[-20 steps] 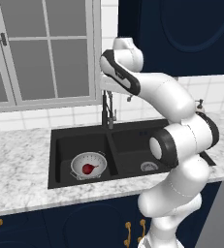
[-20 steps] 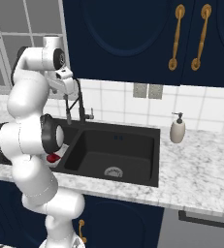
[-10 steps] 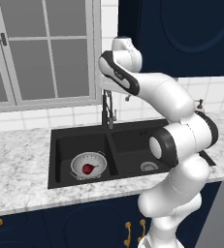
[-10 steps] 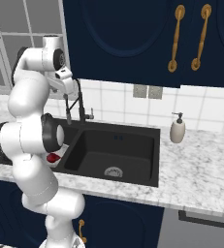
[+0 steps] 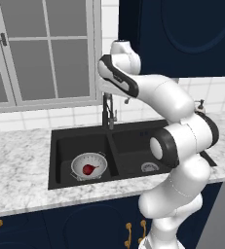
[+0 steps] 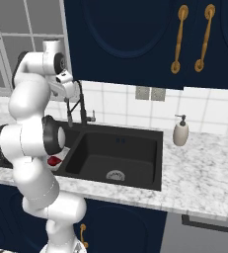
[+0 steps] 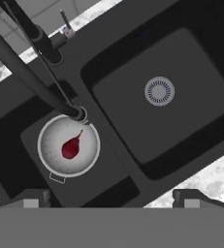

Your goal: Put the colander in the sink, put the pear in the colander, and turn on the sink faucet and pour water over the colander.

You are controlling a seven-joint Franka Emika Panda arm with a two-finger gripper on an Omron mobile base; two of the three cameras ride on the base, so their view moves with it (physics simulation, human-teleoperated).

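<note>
The colander (image 5: 88, 165) (image 7: 68, 145) stands in the left basin of the black sink (image 5: 65, 141) (image 7: 191, 114). In its middle lies the dark red pear (image 5: 88, 169) (image 7: 71, 147). The black sink faucet (image 5: 107, 111) (image 6: 80, 106) (image 7: 33, 72) rises behind the divider, and its spout ends over the colander's rim. No water shows at the spout. My gripper (image 7: 111, 197) hangs open high above the sink, close to the top of the faucet's neck, looking straight down with nothing between its fingers. In the right base view my arm hides most of the colander, and a bit of the pear (image 6: 53, 160) peeks out.
The right basin holds nothing but its silver drain (image 7: 159, 90) (image 6: 115, 175). A white soap dispenser (image 6: 180, 132) stands on the marbled counter (image 6: 199, 173) to the right of the sink. A window (image 5: 41, 53) is to the left of the faucet, and dark blue cabinets (image 6: 135, 39) hang above.
</note>
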